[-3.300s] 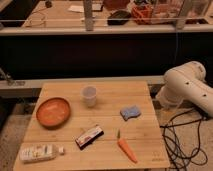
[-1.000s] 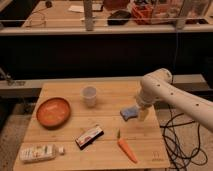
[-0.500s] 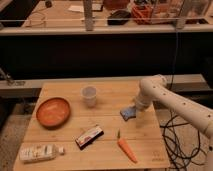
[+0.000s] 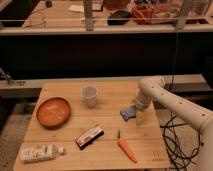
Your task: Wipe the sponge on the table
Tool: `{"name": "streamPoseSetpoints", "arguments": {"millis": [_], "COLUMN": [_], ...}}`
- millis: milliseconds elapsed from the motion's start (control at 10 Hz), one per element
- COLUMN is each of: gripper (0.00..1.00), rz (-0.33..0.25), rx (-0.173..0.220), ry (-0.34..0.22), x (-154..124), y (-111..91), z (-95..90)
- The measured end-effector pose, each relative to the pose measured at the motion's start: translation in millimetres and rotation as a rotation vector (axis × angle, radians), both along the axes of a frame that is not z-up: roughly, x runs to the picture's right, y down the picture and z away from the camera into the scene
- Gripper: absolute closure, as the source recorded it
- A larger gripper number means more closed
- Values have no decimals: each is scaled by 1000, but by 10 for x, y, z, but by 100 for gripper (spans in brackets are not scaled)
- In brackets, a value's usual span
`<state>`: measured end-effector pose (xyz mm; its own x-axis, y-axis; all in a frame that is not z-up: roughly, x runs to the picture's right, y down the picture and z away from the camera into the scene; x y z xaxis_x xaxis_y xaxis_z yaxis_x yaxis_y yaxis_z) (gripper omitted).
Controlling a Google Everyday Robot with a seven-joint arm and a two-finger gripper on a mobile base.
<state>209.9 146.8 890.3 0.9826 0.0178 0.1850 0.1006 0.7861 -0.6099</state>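
Sponge [image 4: 128,113] lies right of centre in the frame on the table [image 4: 107,125], its right part hidden behind the gripper [image 4: 141,115]. The gripper hangs from the white arm [image 4: 170,100] that reaches in from the right edge. Its jaws stand spread wide, but their tips blend into the pale wood, so I cannot tell if they touch the sponge. A clear cup [image 4: 89,95] stands up-left of the sponge and an orange bowl [image 4: 53,111] sits at the left. A dark snack packet [image 4: 89,137] and a carrot [image 4: 127,149] lie lower down, with a white tube [image 4: 41,151] at the lower left. The arm's base is cut off at the right edge. Items on the bench [image 4: 60,12] along the top are hard to make out.
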Motion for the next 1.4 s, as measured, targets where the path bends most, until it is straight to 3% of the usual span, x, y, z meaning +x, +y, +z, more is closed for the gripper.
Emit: {"name": "streamPoseSetpoints", "arguments": {"millis": [800, 900, 1100, 1400], "gripper": [20, 22, 37, 41], "rz": [-24, -26, -21, -27], "rx": [7, 6, 7, 6], "ry": [27, 31, 39, 42], "x": [81, 66, 80, 105], "y": [79, 100, 99, 90], "z": [122, 146, 202, 187]}}
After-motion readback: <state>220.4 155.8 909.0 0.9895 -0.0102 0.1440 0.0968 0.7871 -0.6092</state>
